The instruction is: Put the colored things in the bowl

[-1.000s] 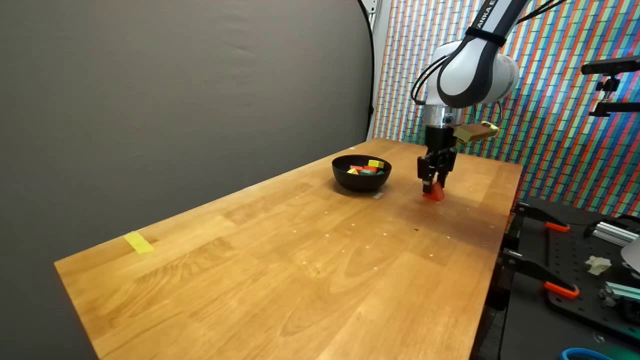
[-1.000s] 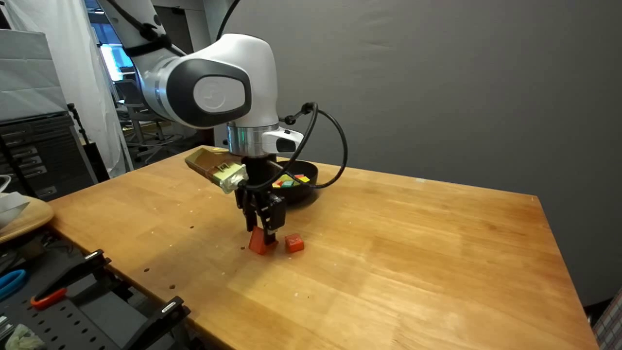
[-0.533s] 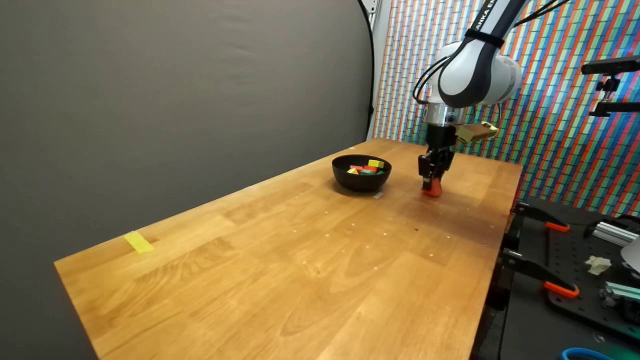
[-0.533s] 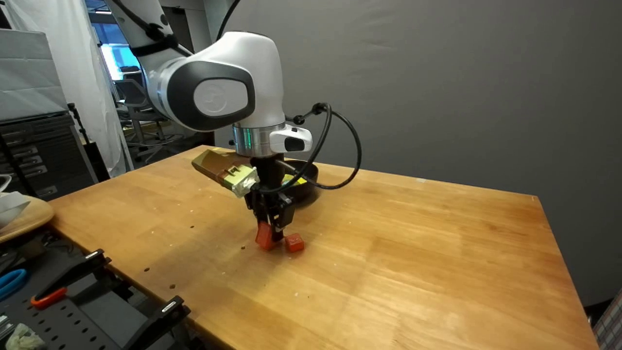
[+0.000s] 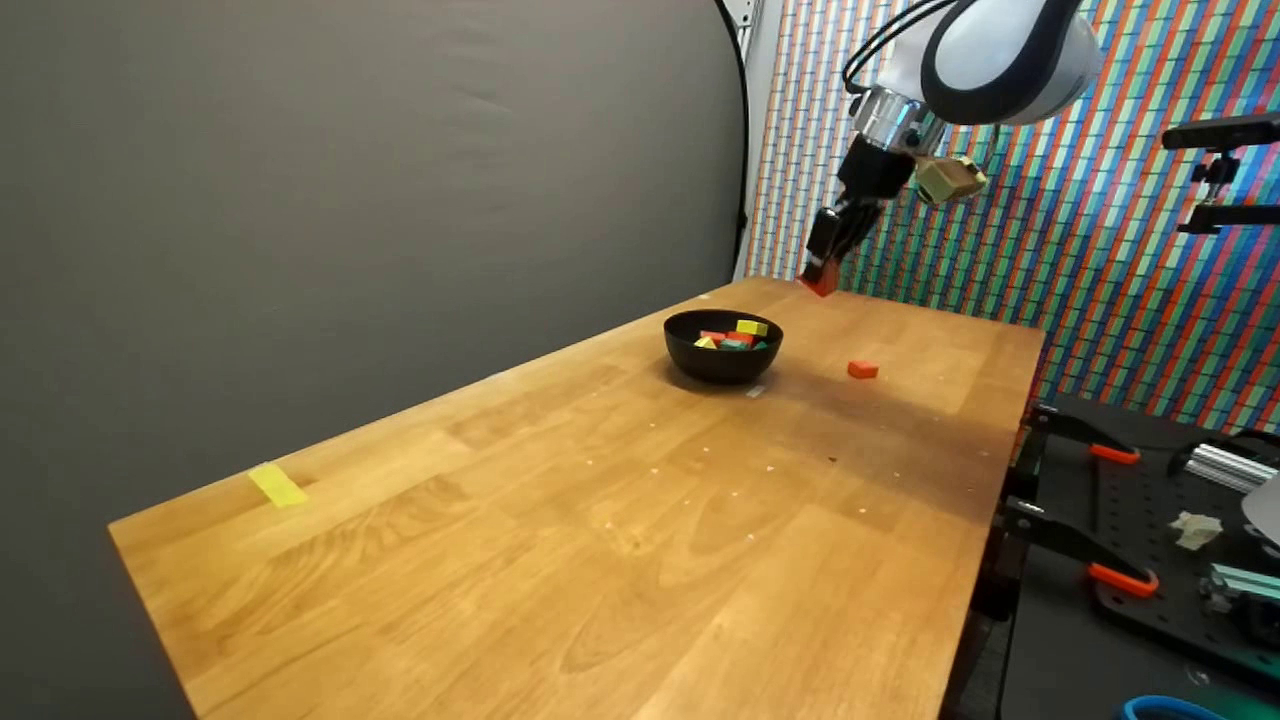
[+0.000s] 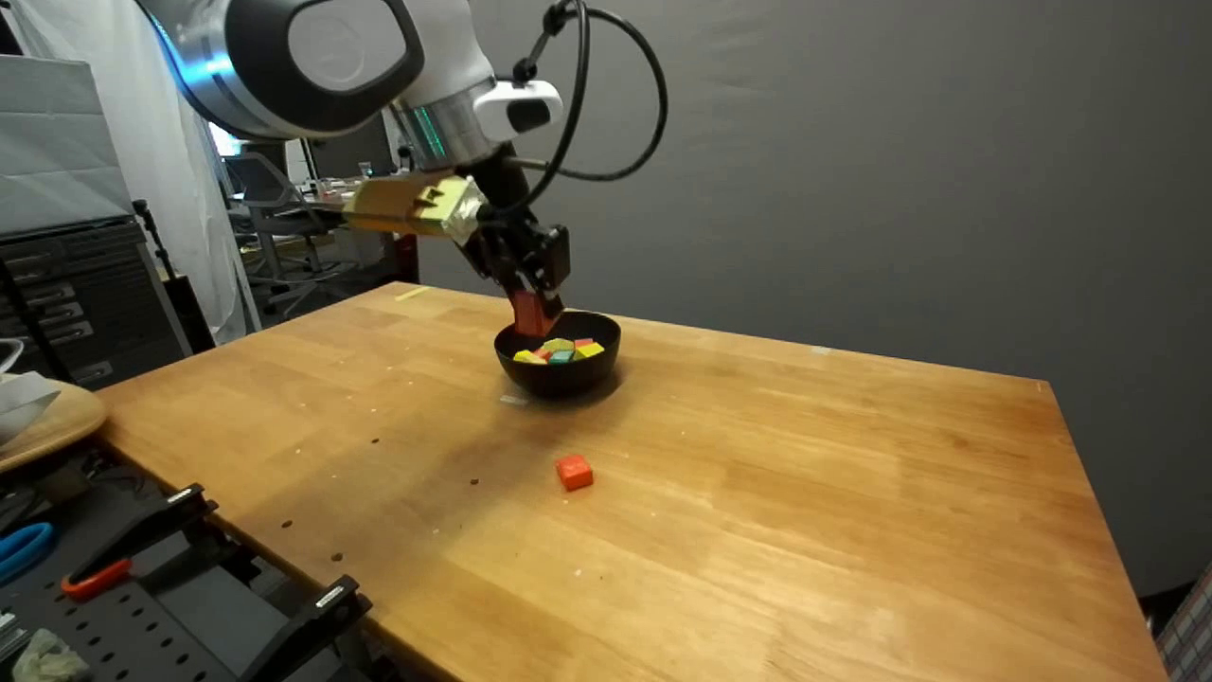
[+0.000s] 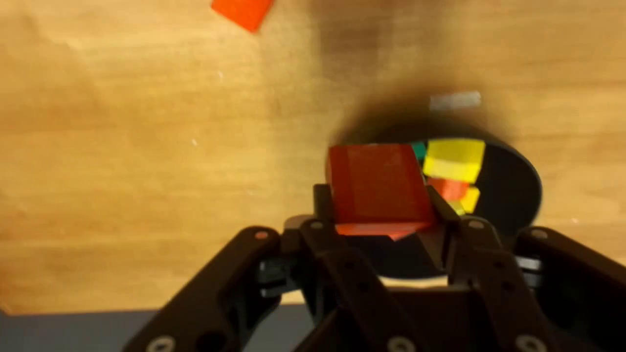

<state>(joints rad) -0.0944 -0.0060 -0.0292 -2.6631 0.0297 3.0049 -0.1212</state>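
My gripper is shut on a large red block, with one finger against each side. Held tilted in the air, the red block appears by the rim of the black bowl in an exterior view. From the wrist it covers part of the bowl. Inside the bowl lie several yellow, red and teal pieces, among them a yellow block and a teal one. A smaller red block rests alone on the table; this loose red block is cut off at the wrist view's top edge.
A wooden table carries the bowl. Flat yellow tape is stuck near one corner, and a small pale strip lies beside the bowl. Black clamps hold the table's edge. A grey partition stands behind.
The jaws have closed in on the large red block and lifted it off the table, carrying it toward the bowl. The wrist has tilted. The smaller red block has stayed put.
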